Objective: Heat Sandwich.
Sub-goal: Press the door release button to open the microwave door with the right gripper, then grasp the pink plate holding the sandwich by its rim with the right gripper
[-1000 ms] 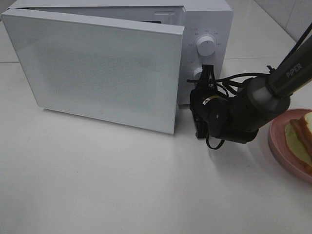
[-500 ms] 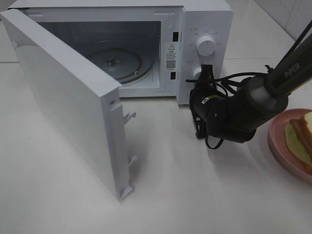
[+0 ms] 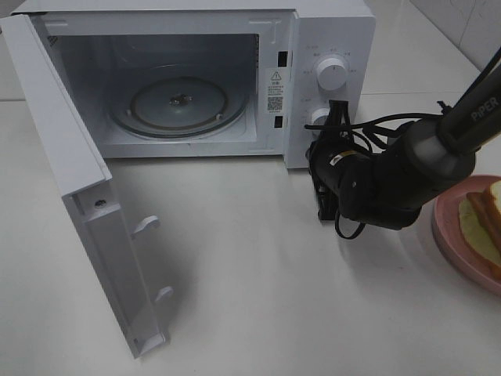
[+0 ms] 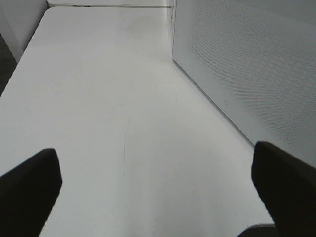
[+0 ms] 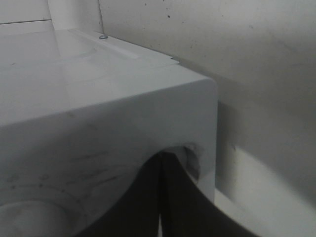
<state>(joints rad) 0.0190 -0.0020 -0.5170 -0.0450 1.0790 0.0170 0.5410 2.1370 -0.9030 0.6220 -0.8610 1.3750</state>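
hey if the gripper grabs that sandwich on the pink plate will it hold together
Probably not well: the sandwich shows its layers side by side, so they may slide apart. The thick white bread likely squashes under a pinch.

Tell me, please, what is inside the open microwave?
The microwave holds only a round glass turntable, nothing on it. Its top hides the cavity's ceiling.

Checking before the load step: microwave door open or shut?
Open. The microwave door is swung wide to the left, and the bare glass turntable inside shows fully.
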